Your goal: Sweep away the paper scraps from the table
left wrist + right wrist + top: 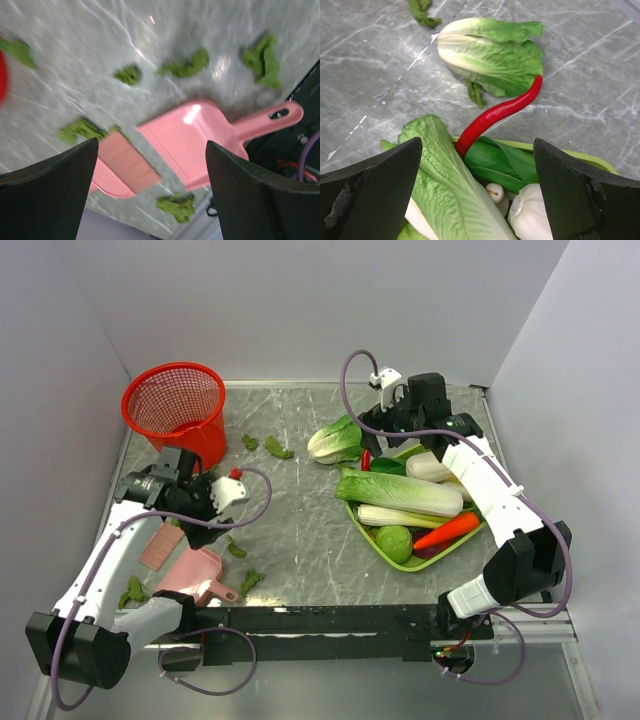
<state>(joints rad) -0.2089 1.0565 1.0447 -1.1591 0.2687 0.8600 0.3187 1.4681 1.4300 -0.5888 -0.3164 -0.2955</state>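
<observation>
Green paper scraps lie scattered on the marble table (300, 510): two near the back (278, 449), two by the front left (236, 549), one at the left edge (133, 592). The left wrist view shows several of these scraps (186, 66) around a pink dustpan (195, 145) and a pink brush (127, 162). My left gripper (188, 504) hangs open above the brush and dustpan (195, 575), touching neither. My right gripper (378, 423) is open over the tray's far end, above a red chilli (495, 112), holding nothing.
A red mesh basket (175, 400) stands at the back left. A lime green tray (366, 532) on the right holds toy vegetables. A pale cabbage (335, 440) lies on the table beside it. Grey walls close in the left, back and right.
</observation>
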